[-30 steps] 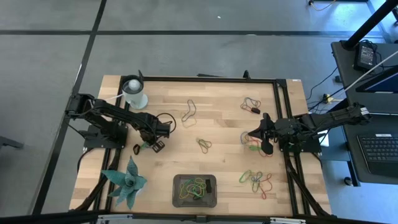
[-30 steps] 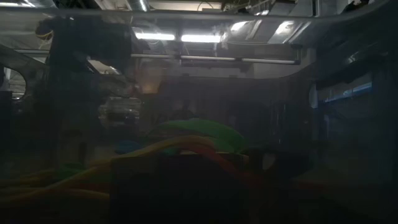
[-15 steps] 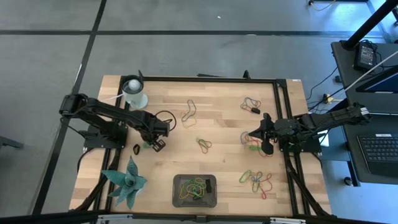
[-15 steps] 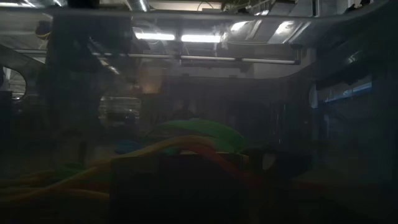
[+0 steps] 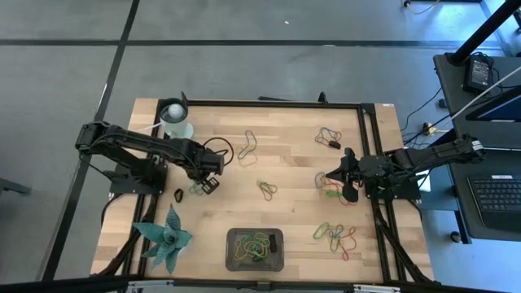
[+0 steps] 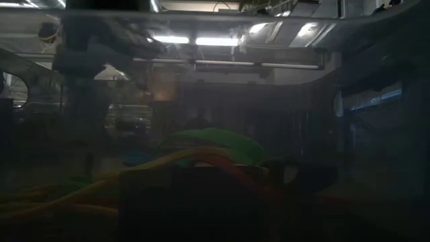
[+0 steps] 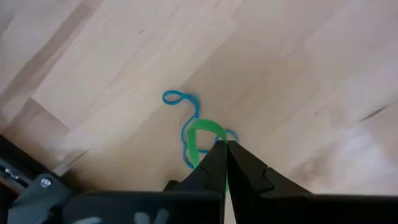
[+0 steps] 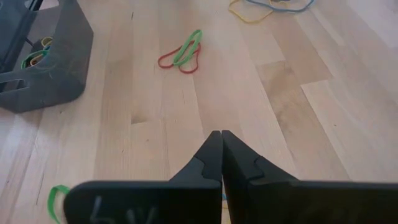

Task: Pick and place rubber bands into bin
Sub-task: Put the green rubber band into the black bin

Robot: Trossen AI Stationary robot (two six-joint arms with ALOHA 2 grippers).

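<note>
The bin is a dark grey tray near the table's near edge, with several coloured rubber bands inside; it also shows in the right wrist view. My left gripper is left of the table's centre, shut on a green rubber band. A blue band lies flat on the wood just beneath. My right gripper is shut and holds nothing, above loose bands on the table's right side. A red and green pair lies ahead of it. My left gripper pinches the green rubber band between its two fingertips, at one end of the loop. The fingers come from above, pointing almost straight down. The rest of the loop curves out past the tips over the blue band; whether it is clear of the wood cannot be told.
More bands lie in small groups on the wood, and a single black one is beside the left gripper. A white cup stands at the far left, a teal plant figure at the near left.
My left gripper has moved a little toward the table's far right, with its arm pulling up, and the green band has gone along with it. The black band has stayed where it was.
</note>
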